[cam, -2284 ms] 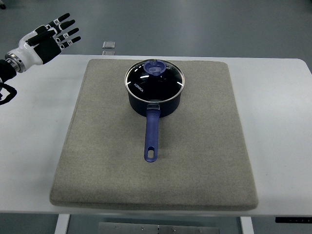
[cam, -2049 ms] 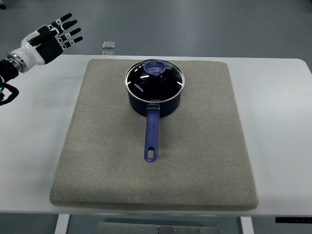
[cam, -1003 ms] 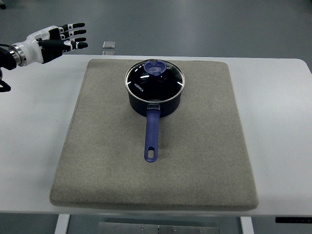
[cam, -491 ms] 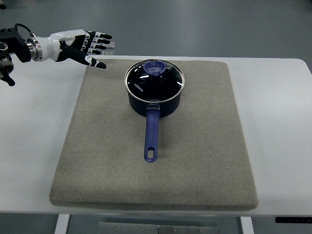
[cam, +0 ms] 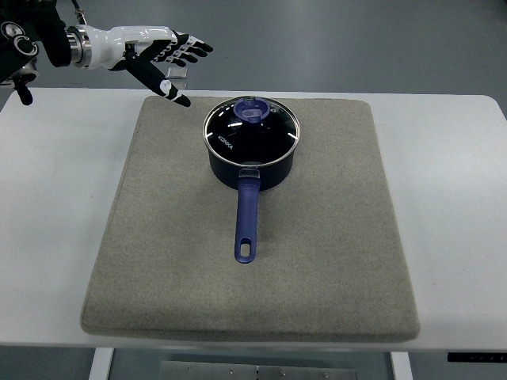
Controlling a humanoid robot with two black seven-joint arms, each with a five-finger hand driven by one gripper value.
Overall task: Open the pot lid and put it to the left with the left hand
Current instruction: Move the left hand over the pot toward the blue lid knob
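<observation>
On the grey felt mat (cam: 317,261), the dark blue saucepan (cam: 252,158) wears its glass lid with a blue knob (cam: 253,110)
Its blue handle (cam: 246,218) points toward the near edge; the left hand (cam: 162,59), fingers spread and empty, hovers near the mat's far-left corner, apart from the lid, mostly beyond the table's far edge

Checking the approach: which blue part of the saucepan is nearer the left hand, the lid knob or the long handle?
The lid knob, on the glass lid just right of the left hand. The long handle points away, toward the mat's near edge.
</observation>
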